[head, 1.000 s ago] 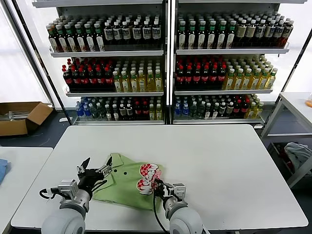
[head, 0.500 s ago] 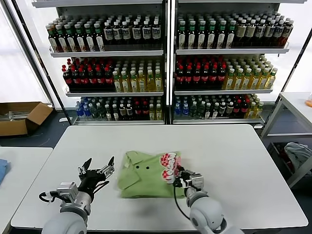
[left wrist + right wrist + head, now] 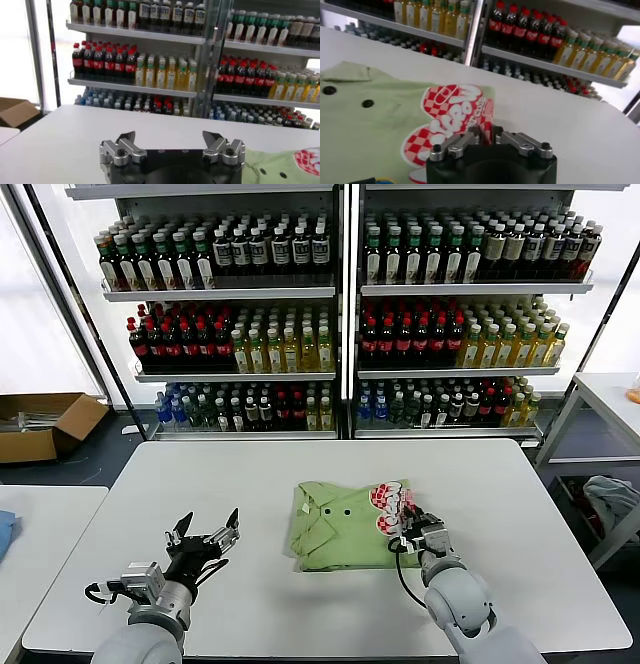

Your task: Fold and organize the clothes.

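Shirt: I see one light yellow-green shirt (image 3: 345,524) lying folded on the white table (image 3: 500,484), roughly at the table's middle, collar and two small dark buttons facing up.
Print: the red-and-white chest print (image 3: 452,120) is face up on the shirt's right end, directly ahead of my right gripper's fingertips.
Right gripper: my right gripper (image 3: 404,527) sits at the shirt's right edge, low over the table. In the right wrist view (image 3: 487,136) the two fingers stand close together with only a narrow gap, their tips at the near margin of the print.
Right grip: there is cloth between the fingers; I cannot call the jaws open or shut.
Left gripper: my left gripper (image 3: 205,541) hovers above bare table, well apart from the shirt, which lies off to its right. In the left wrist view (image 3: 172,145) the fingers are spread wide and hold nothing.
Shirt relative to left tool: only a corner of green cloth with buttons and a bit of print (image 3: 305,160) shows beside the left gripper's right finger, farther along the table.
Surroundings: shelves of bottled drinks (image 3: 340,314) stand beyond the table; a cardboard box (image 3: 45,424) lies on the floor to the far left.
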Controlling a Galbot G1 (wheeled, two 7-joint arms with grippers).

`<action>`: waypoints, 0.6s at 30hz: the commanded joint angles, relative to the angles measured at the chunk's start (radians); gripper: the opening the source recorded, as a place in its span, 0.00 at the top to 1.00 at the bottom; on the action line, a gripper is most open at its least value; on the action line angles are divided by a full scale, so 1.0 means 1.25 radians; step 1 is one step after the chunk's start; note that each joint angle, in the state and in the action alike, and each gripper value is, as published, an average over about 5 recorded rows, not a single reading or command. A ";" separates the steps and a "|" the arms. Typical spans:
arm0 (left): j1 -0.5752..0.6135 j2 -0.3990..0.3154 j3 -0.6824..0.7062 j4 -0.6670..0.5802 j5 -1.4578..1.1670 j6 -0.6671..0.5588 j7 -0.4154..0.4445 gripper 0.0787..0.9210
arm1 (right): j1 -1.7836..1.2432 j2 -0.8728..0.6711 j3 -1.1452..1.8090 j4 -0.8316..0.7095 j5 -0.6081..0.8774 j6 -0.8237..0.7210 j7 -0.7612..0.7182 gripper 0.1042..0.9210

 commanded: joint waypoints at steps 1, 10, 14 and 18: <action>0.008 -0.013 0.007 -0.005 0.009 -0.002 0.002 0.12 | -0.074 0.018 0.047 0.088 -0.113 0.056 0.032 0.76; 0.007 -0.024 0.020 0.006 0.020 -0.004 0.006 0.12 | -0.180 -0.010 0.040 0.259 0.228 -0.007 0.085 0.44; 0.012 -0.027 0.022 0.008 0.024 -0.006 0.008 0.12 | -0.201 0.002 0.035 0.255 0.318 -0.008 0.114 0.29; 0.017 -0.025 0.020 0.005 0.025 -0.007 0.009 0.12 | -0.211 0.014 0.032 0.251 0.373 -0.008 0.139 0.17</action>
